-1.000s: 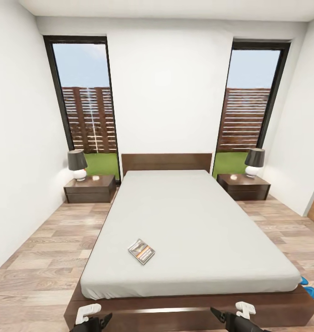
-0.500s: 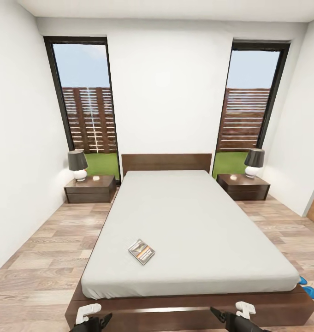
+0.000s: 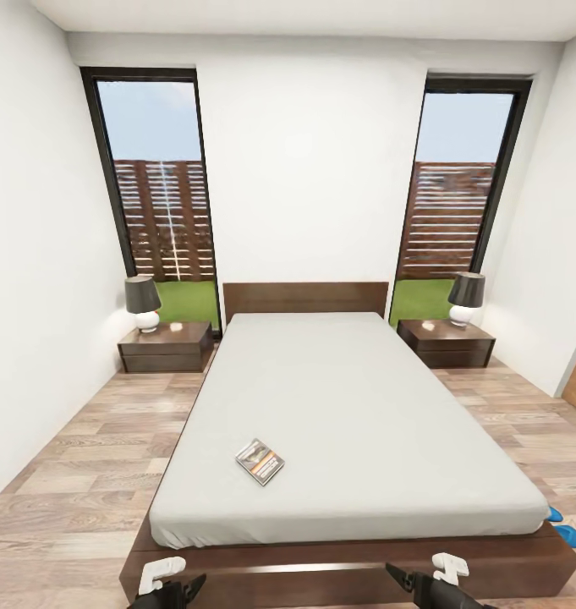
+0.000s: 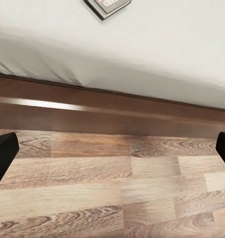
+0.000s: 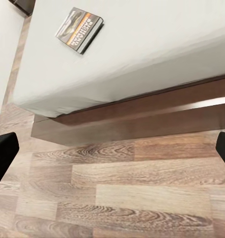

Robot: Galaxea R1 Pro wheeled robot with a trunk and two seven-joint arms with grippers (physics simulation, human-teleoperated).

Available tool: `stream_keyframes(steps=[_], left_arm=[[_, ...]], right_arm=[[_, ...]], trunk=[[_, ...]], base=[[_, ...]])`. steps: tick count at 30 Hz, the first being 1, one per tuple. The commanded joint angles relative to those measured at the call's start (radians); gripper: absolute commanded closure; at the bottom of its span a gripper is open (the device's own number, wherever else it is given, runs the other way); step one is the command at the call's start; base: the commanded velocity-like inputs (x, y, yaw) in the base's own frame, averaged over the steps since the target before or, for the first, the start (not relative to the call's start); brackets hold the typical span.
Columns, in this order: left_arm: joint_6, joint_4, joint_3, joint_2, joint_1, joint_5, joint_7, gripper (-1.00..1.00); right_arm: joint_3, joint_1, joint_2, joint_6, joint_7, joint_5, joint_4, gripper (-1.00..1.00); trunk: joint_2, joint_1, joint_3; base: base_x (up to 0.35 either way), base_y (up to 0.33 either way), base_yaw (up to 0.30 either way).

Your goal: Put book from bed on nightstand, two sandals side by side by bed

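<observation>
A: Where is the book [image 3: 260, 461]?

B: Flat on the bed [image 3: 347, 397], near the foot edge, a dark paperback with an orange band, long axis slanting toward 11 o'clock.

A: And the grippers?

B: Both low, spread wide, empty. From the left gripper [image 3: 171, 585] the book is at 1 o'clock, from the right gripper [image 3: 423, 582] at 10. The left looks nearer.

A: Sandals?

B: Blue sandals [image 3: 562, 526] at the bed's right foot corner.

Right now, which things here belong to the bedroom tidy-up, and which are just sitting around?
Job things:
book
bed
left nightstand
right nightstand
two sandals

Just there:
left lamp
right lamp
windows
</observation>
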Motion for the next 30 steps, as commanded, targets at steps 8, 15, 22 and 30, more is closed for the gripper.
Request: stream_keyframes(steps=[8, 15, 22, 30], left_arm=[[-0.001, 0.002, 0.008, 0.000, -0.001, -0.002, -0.005, -1.00], [-0.001, 0.001, 0.009, 0.000, -0.001, -0.002, -0.006, -1.00], [-0.001, 0.000, 0.009, 0.000, -0.001, -0.001, -0.005, -1.00], [-0.002, 0.000, 0.009, 0.000, -0.001, -0.001, -0.005, -1.00]], right_arm=[[-0.001, -0.001, 0.000, -0.001, 0.004, -0.002, 0.002, -1.00], [-0.001, -0.001, 0.000, -0.002, 0.004, -0.002, 0.002, -1.00], [-0.001, -0.001, 0.000, -0.001, 0.004, -0.003, 0.002, -1.00], [-0.001, -0.001, 0.000, -0.001, 0.004, -0.004, 0.002, -1.00]], trunk=[[-0.001, 0.000, 0.000], [-0.001, 0.000, 0.000], [-0.001, 0.000, 0.000], [-0.001, 0.000, 0.000]], base=[[0.000, 0.000, 0.000], [0.000, 0.000, 0.000], [0.000, 0.000, 0.000], [0.000, 0.000, 0.000]])
